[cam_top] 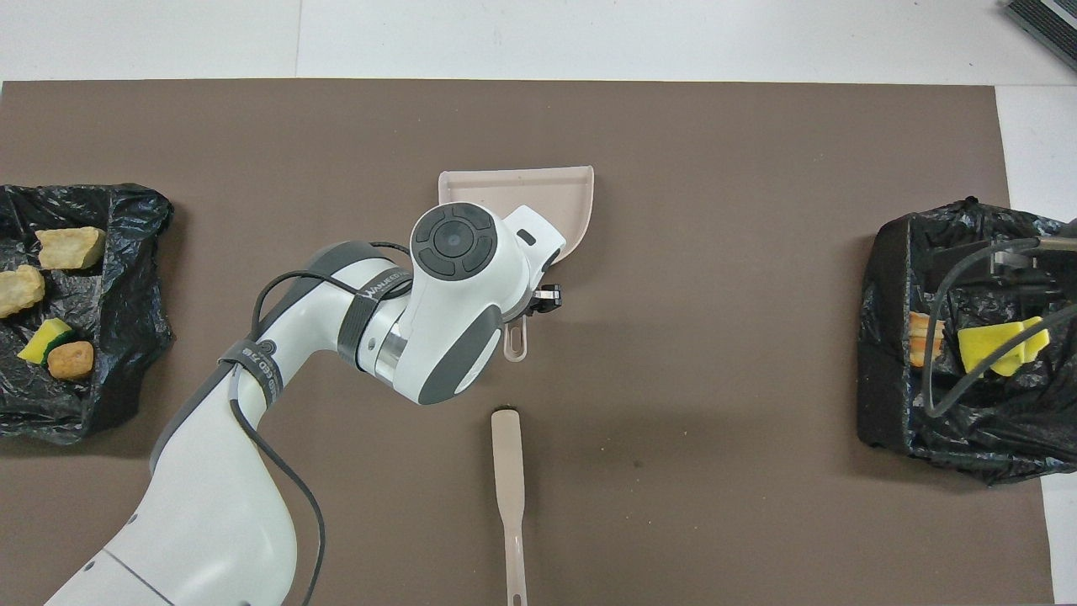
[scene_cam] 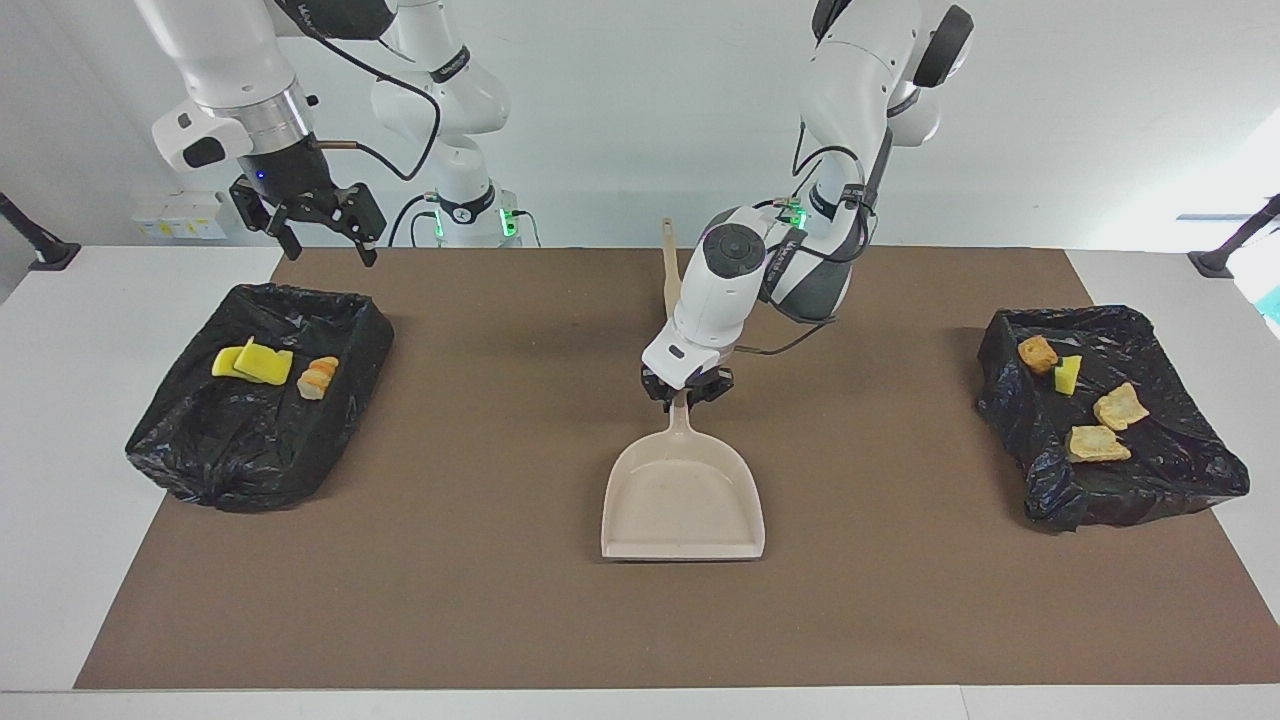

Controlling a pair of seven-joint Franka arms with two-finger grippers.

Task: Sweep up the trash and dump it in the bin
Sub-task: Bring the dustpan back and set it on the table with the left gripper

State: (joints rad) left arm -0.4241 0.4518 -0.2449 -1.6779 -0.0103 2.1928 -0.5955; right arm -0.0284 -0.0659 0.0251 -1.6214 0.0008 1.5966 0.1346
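Already all trash (scene_cam: pixel 1096 443) sits in two black-lined bins (scene_cam: pixel 330 303), none on mat. Left gripper (scene_cam: pixel 686 393) down at dustpan (scene_cam: pixel 683 497) handle, gripping it. Right gripper (scene_cam: pixel 322 222), fingers spread, empty, hovers over right-end bin.

Risk: lifting tilts dustpan, knocks brush (cam_top: pixel 508 471). Overhead view shows most of brush; facing view hides most.

- there's lettering on a black strap (cam_top: pixel 252 370) round the left arm (cam_top: pixel 278 379) in the overhead view, white characters, too small to make out for sure
- a second strap (cam_top: pixel 373 290) nearer the wrist carries white letters too, something like "waneed", the rest unclear
- in the facing view the right arm (scene_cam: pixel 440 70) shows a dark band (scene_cam: pixel 452 64) with white print, not legible
- nothing else readable
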